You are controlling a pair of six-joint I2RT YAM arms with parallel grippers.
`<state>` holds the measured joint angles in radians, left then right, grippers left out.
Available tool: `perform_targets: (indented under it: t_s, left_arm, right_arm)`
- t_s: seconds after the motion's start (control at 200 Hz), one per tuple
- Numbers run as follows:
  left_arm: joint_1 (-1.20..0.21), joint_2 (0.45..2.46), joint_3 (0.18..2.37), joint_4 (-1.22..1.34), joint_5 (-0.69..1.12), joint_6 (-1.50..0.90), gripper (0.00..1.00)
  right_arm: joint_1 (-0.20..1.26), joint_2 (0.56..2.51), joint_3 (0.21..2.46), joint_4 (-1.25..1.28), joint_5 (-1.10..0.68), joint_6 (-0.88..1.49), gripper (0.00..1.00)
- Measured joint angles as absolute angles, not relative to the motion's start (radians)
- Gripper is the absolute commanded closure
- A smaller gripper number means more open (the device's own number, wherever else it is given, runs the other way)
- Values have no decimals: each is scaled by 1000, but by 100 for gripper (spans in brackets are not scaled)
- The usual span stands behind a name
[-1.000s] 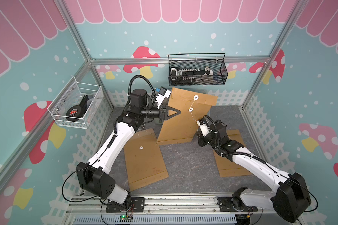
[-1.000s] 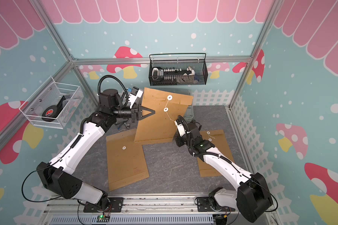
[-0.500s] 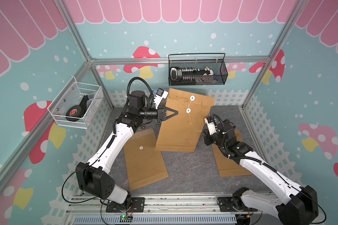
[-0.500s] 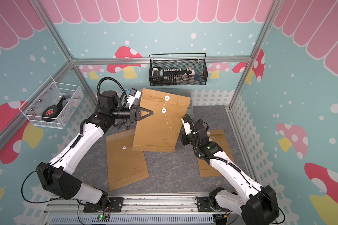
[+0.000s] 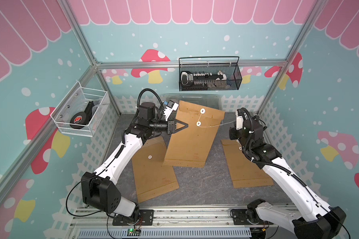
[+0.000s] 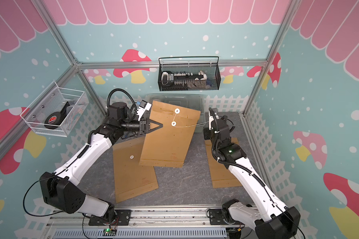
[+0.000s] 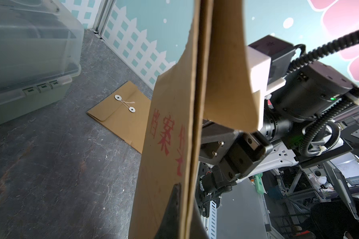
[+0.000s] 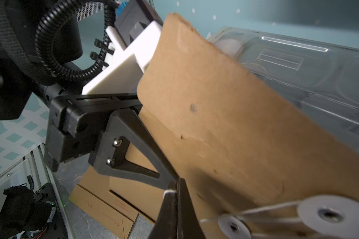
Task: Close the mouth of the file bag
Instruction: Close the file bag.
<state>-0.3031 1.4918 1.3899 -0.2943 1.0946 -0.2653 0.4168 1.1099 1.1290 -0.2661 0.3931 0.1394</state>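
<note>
here left tool [image 5: 186,125] grips flat kraft file bag [image 5: 192,144], right tool [image 8: 175,187] thin string [image 5: 216,125].

Brown file bag [image 5: 190,142] (red print [image 7: 164,132]), white discs [image 5: 202,111], grey marbled floor [image 5: 201,186].

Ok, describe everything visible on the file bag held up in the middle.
The held file bag is brown kraft paper, tilted upright, its flap folded down. The left claw pinches one side edge. Two white discs sit on flap and body; thin string runs between them and out to the shut right claw. Red characters mark the reverse.
</note>
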Motion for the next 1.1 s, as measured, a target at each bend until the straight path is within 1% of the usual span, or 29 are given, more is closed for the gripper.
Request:
perform_targets:
  t_s: [0.14, 0.24, 0.66, 0.926, 1.101]
  left_arm:
    - [-303, 1490, 1368, -295, 1095, -266, 100]
    - [-303, 1489, 1366, -294, 1095, -266, 100]
    - [-343, 1488, 1349, -290, 1091, -266, 100]
    - [-363, 1488, 1344, -294, 1088, -254, 100]
    - [-389, 1488, 1335, -316, 1088, -224, 100]
  right_arm:
    - [417, 1109, 1163, -261, 443, 85, 100]
    - [417, 1110, 1180, -262, 449, 56, 100]
    - [417, 1172, 1356, -286, 350, 34, 100]
    - [417, 1216, 1396, -331, 299, 37, 100]
    - [417, 1246, 1414, -356, 294, 36, 100]
